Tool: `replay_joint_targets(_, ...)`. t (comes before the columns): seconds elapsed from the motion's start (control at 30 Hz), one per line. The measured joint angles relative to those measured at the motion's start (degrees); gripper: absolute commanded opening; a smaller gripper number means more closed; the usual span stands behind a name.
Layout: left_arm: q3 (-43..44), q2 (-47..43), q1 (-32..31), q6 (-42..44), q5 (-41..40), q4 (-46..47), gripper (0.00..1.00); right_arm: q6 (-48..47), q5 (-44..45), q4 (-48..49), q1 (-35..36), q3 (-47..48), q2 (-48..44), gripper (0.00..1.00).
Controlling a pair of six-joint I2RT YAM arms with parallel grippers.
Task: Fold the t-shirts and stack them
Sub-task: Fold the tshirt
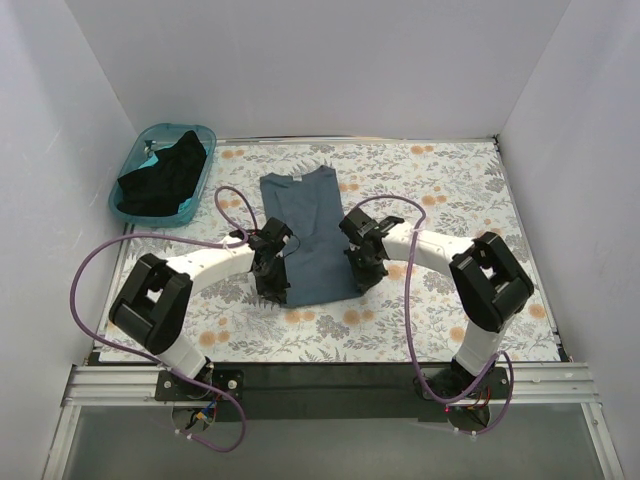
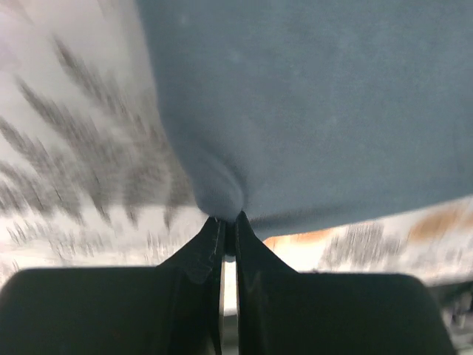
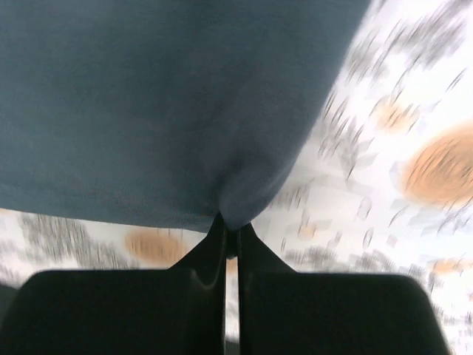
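- At the far left corner of the bench [image 1: 460, 200], we see the black t-shirt [image 1: 165, 180] heaped in the teal basket [image 1: 205, 135].
- Our left gripper [image 2: 228, 222] is pinched on the near left hem corner of the blue-grey t-shirt [image 1: 305, 225], which lies flat mid-bench, collar toward the far edge.
- Our right gripper [image 3: 230, 225] is pinched on its near right hem corner.

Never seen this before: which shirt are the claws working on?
Look at the middle of the floral table. A blue-grey shirt lies flat there, near corners pinched by the left claw and right claw. Unlike it, the black shirt is bunched in the teal basket.
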Motion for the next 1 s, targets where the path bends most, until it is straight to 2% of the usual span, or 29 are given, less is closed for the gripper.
replay_joint_targets(0.17, -2.67, -8.79, -3.87, 0.81, 9.84, -9.51, 0.00, -3.43, -6.49, -11.61, 2.97, -2.80, -7.17, 0.01)
replay_joint_targets(0.3, -4.46, -19.43, -8.57, -2.58, 18.45, -16.06, 0.00, -5.29, -11.13, -21.29, 3.91, -2.82, -13.55, 0.01)
replay_joint_targets(0.43, -4.11, -23.32, -10.60, -5.25, 22.27, -20.28, 0.00, -6.51, -15.72, -29.03, 4.04, -1.77, -16.74, 0.01)
replay_joint_targets(0.67, 0.33, -22.64, -9.60, -9.31, 20.00, -25.59, 0.00, -8.00, -16.44, -34.88, 3.13, 8.96, -14.27, 0.01)
replay_joint_targets(1.0, 10.29, -20.35, -1.99, -10.12, 9.84, -26.80, 0.00, -10.34, -10.32, -36.70, -0.02, 27.45, -5.66, 0.01)
